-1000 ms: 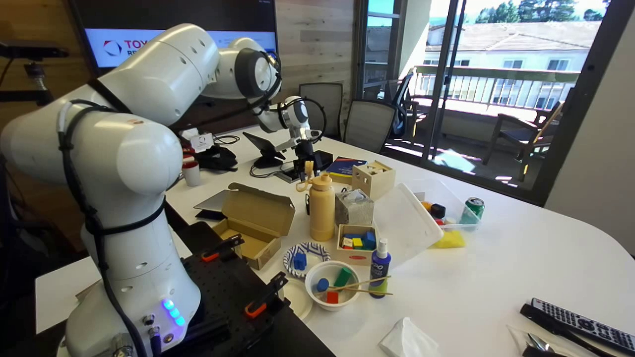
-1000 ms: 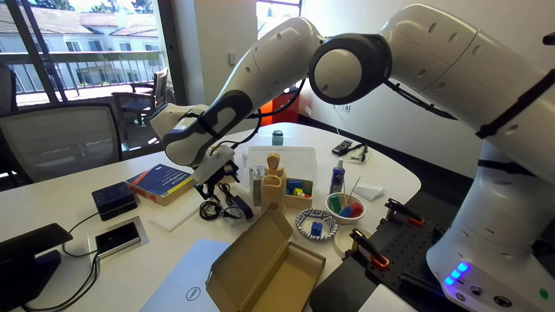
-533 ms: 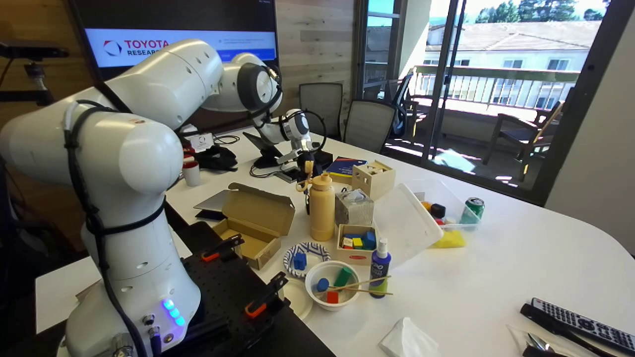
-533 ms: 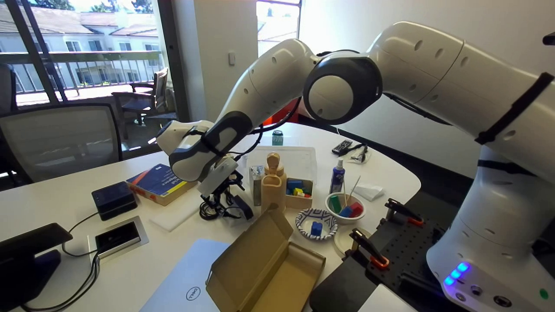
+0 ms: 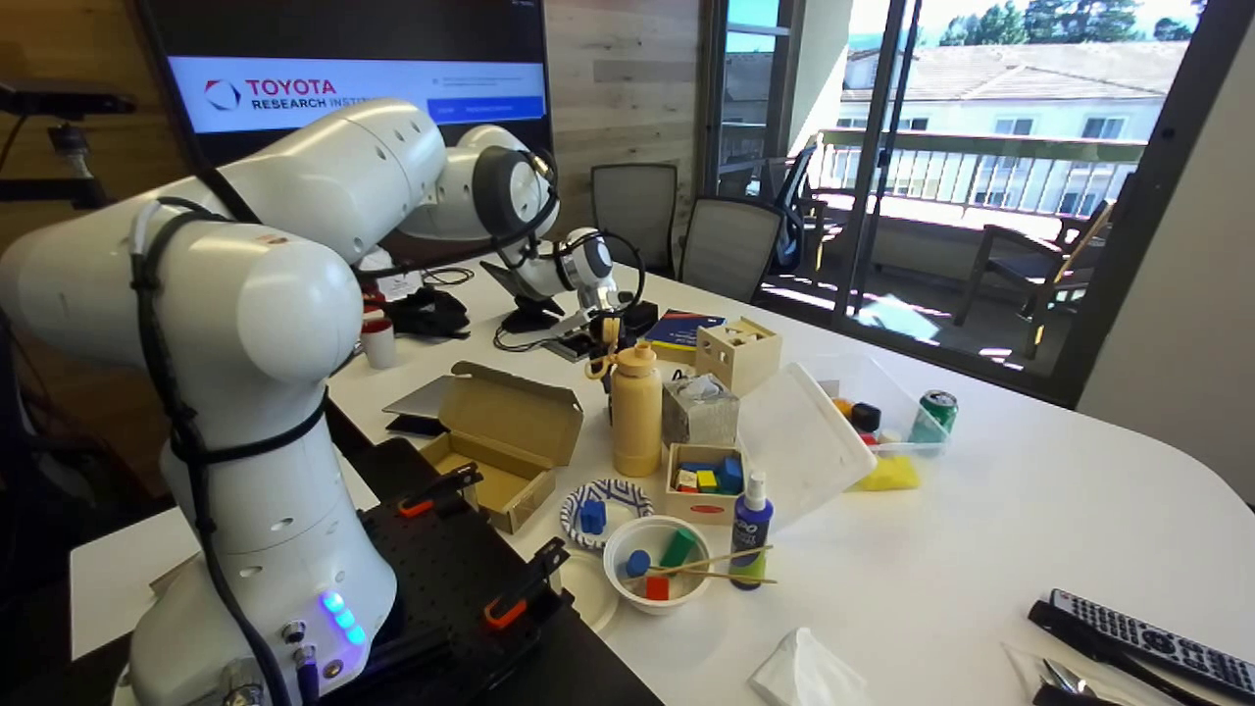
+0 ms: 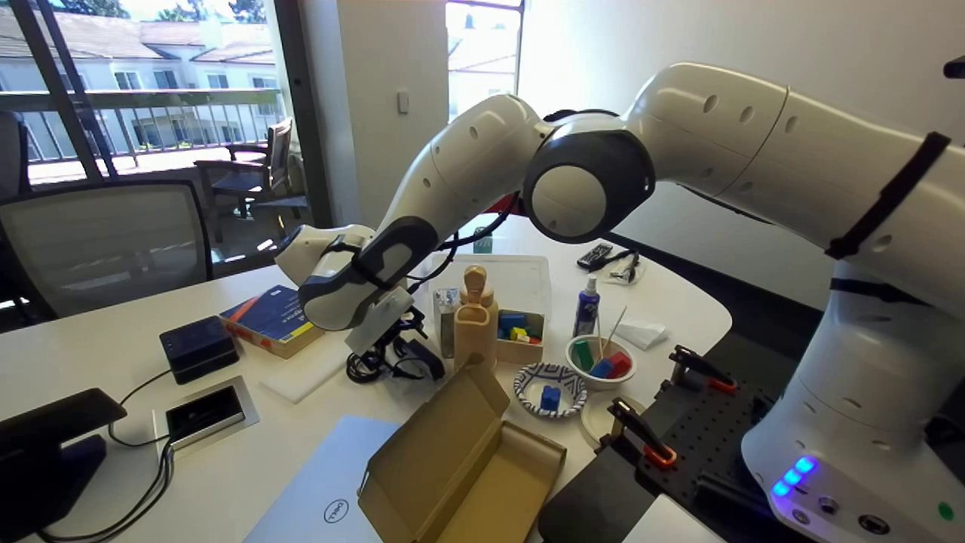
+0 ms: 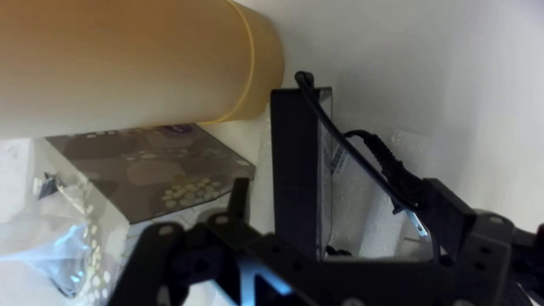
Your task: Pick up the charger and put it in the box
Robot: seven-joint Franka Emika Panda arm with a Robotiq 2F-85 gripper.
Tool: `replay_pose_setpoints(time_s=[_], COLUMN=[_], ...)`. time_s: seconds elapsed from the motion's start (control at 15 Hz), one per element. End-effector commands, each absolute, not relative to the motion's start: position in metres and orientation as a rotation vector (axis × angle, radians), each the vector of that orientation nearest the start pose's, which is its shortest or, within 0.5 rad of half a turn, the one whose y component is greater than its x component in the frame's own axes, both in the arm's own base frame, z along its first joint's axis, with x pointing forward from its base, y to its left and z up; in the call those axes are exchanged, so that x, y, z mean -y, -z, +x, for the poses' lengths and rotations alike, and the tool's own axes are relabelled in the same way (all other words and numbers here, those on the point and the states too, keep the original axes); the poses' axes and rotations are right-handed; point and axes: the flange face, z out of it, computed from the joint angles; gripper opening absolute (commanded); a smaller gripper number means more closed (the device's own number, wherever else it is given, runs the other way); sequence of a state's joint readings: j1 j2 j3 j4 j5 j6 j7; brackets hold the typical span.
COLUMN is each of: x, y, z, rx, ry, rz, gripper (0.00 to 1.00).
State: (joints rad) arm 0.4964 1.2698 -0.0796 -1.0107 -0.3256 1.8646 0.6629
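The charger, a black block (image 7: 295, 161) with a black cord and a plug (image 7: 399, 182), lies on the table in the wrist view. It also shows beside the bottle in an exterior view (image 6: 425, 359); the bottle mostly hides it in the remaining view. My gripper (image 7: 340, 185) is open, its fingers wide apart on either side of the block. The block is nearer the left finger; the plug and cord are by the right finger. The gripper is low over the charger (image 6: 388, 348). The open tan cardboard box (image 6: 503, 486) shows in both exterior views (image 5: 520, 412), its lid raised.
A tan bottle (image 7: 170, 63) stands close beside the charger, also seen in both exterior views (image 5: 637, 422) (image 6: 473, 335). A tissue box (image 7: 148, 165) is by the left finger. A patterned plate (image 6: 528, 400), a bowl (image 6: 588, 381) and a laptop (image 6: 324, 467) lie around the box.
The arm has moved down over the last second. The gripper has lowered toward the charger but is still above it. The box and bottle have not moved.
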Motion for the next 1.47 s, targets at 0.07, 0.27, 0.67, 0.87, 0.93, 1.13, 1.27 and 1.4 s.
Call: replay_pose_setpoints(time_s=[0.07,0.27,0.67,0.87,0.93,1.13,1.27,1.4], x=[-0.273,-0.269,-0.276,-0.276,-0.274,-0.268,-0.263,-0.258], y=[-0.038,-0.045,-0.065,-0.058,-0.054,-0.042,-0.033,-0.025], z=[0.663,0.669,0.681,0.679,0.678,0.674,0.671,0.669], rx=[0.14,0.17,0.182,0.197,0.2,0.226,0.24,0.251], ry=[0.184,0.156,0.084,0.089,0.094,0.099,0.109,0.127], rz=[2.579,2.58,2.615,2.584,2.574,2.534,2.509,2.499], gripper=[1.0,1.0,1.0,1.0,1.0,1.0,1.0,1.0])
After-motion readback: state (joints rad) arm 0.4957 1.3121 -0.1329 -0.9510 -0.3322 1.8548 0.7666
